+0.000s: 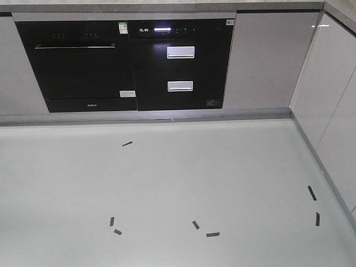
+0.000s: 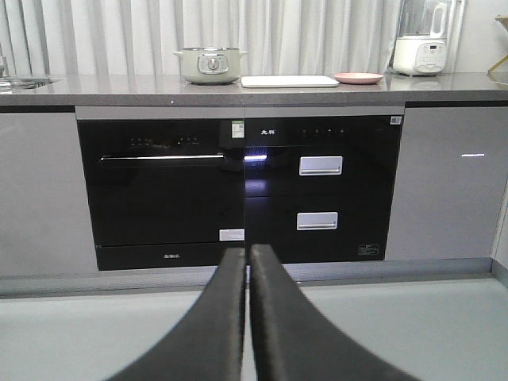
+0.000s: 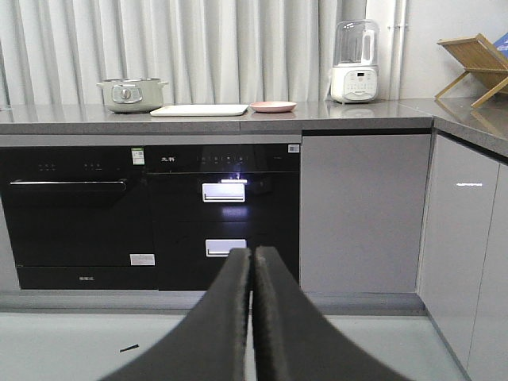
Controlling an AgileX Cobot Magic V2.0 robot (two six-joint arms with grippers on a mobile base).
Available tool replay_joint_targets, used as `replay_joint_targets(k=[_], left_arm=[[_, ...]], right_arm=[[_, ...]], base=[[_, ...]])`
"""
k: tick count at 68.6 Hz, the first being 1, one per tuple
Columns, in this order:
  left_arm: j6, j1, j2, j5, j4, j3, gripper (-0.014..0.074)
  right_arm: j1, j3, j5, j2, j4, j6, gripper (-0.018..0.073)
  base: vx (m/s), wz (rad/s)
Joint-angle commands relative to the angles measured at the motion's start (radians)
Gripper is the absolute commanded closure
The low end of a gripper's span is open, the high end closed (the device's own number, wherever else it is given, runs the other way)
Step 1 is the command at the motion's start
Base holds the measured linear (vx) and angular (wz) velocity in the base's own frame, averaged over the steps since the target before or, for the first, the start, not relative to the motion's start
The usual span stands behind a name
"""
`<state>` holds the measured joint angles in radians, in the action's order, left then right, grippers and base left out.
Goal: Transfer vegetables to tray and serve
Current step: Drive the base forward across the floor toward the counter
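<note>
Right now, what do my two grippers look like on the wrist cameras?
The left gripper and right gripper look alike: two matte black jaws each, broad at the base, curving to narrow tips. No cables or markings show.

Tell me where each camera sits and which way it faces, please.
Front view: set high, tilted down at the floor and black appliances; no robot part shows.
Left wrist: behind the shut left gripper, facing level at the appliances and counter.
Right wrist: behind the shut right gripper, same heading, aimed farther right.
Both wrist views share the pot, tray and plate.
</note>
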<state>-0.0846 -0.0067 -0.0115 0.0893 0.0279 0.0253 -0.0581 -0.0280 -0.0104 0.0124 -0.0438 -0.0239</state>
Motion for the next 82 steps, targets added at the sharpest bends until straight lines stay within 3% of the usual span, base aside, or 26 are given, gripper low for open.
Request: replay_joint_targets(k=[1,82], left_arm=[[-0.009,0.001,-0.014,-0.071,-0.001,0.025,0.0602],[-0.009,0.001,-0.014,-0.071,-0.001,0.025,0.0602]], right_arm=[[0.002,-0.015,0.078,0.005,0.006,0.001,0.0561],[0.002,-0.015,0.078,0.005,0.006,0.001,0.0561]], base=[[0.00,0.00],[0.03,0.02]])
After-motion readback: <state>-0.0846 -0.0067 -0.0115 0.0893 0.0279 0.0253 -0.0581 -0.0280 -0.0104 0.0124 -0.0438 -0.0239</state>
